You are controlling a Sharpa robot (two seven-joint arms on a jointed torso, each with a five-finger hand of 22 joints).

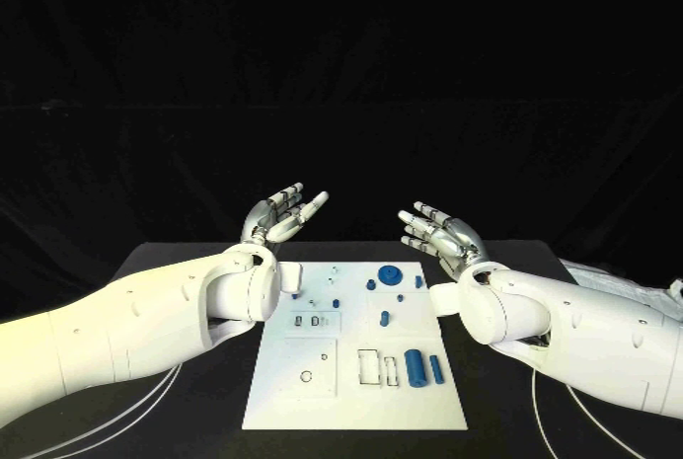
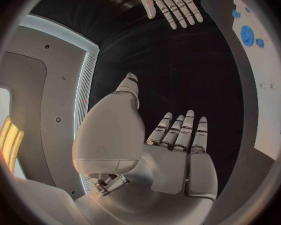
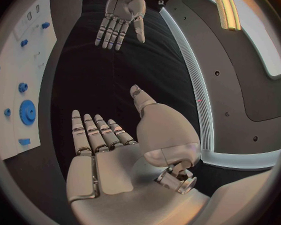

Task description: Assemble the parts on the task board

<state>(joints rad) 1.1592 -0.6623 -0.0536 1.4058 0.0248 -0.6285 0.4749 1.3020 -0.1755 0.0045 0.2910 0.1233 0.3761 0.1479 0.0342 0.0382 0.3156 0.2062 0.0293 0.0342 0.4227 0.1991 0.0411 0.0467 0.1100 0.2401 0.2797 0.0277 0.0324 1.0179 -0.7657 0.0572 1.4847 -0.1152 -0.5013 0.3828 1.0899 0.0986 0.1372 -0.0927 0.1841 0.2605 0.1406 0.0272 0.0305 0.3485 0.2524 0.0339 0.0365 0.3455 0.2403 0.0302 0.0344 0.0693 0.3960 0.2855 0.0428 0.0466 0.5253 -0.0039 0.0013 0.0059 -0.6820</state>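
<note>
The white task board (image 1: pixel 285 395) lies in the middle of the black table. On it are a round blue gear (image 1: pixel 390 274), small blue pieces (image 1: pixel 335 303) and a long blue cylinder (image 1: pixel 416 367) near its right side. My left hand (image 1: pixel 282 215) is raised above the board's far left corner, palm inward, fingers spread, holding nothing. My right hand (image 1: pixel 438 235) is raised above the far right corner, likewise empty with fingers apart. The left wrist view shows the left hand (image 2: pixel 178 150) flat and the right hand (image 2: pixel 168 2) opposite, with the gear (image 2: pixel 247 35) on the board (image 2: pixel 275 105). The right wrist view shows the right hand (image 3: pixel 103 150), the left hand (image 3: pixel 120 17) and the gear (image 3: pixel 27 111).
White cables (image 1: pixel 128 410) run over the table beside the board on the left, and another cable (image 1: pixel 569 415) on the right. Both forearms overhang the board's side edges. Outlined slots (image 1: pixel 369 365) and a ring (image 1: pixel 308 376) mark the board's near half.
</note>
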